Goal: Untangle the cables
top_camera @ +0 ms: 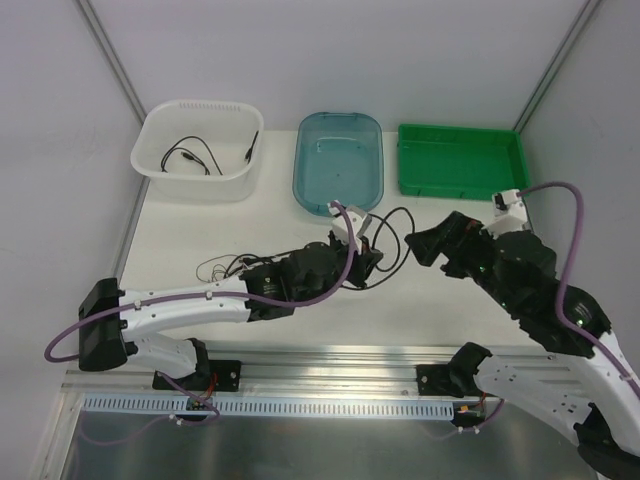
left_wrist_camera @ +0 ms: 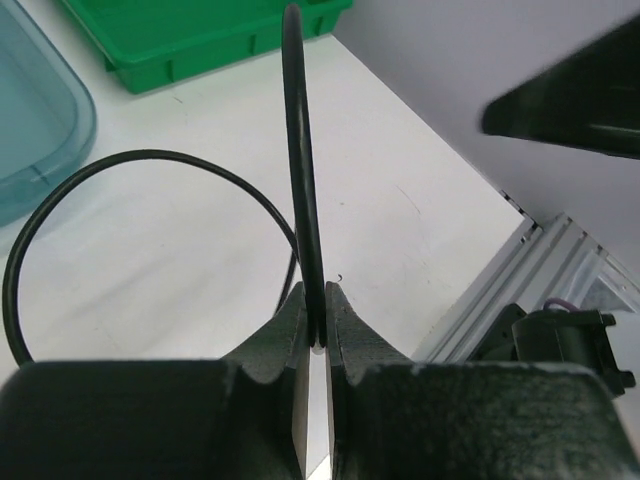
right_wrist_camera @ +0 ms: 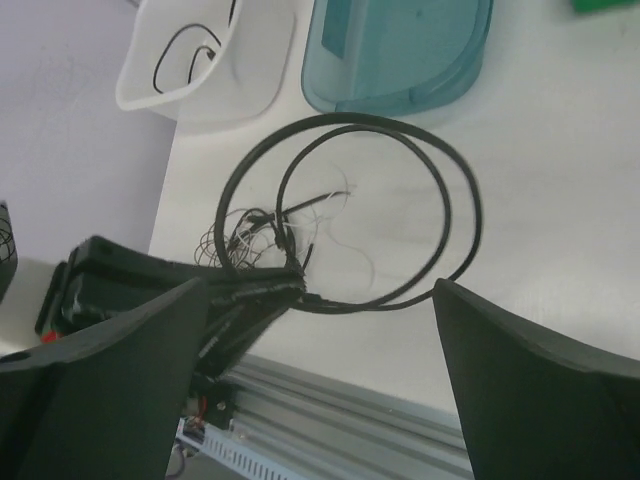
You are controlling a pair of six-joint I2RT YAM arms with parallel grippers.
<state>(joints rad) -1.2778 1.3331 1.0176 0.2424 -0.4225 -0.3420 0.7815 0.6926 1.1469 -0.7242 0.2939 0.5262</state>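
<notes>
My left gripper (left_wrist_camera: 317, 318) is shut on a thick black cable (left_wrist_camera: 297, 150), which rises from the jaws and loops out over the white table (left_wrist_camera: 420, 200). In the top view this gripper (top_camera: 368, 258) is at the table's middle, with the black loop (top_camera: 401, 211) beside it. A tangle of thin dark and white cables (top_camera: 222, 268) lies left of it and also shows in the right wrist view (right_wrist_camera: 245, 235). My right gripper (top_camera: 425, 242) is open and empty, just right of the loop. Its view (right_wrist_camera: 320, 290) shows the double black loop (right_wrist_camera: 455, 200) and the left gripper (right_wrist_camera: 240, 295).
A white basket (top_camera: 150, 160) at the back left holds a separate black cable (top_camera: 190, 155). A blue translucent bin (top_camera: 310, 185) stands at the back centre and a green tray (top_camera: 410, 180) at the back right. An aluminium rail (top_camera: 330, 360) runs along the near edge.
</notes>
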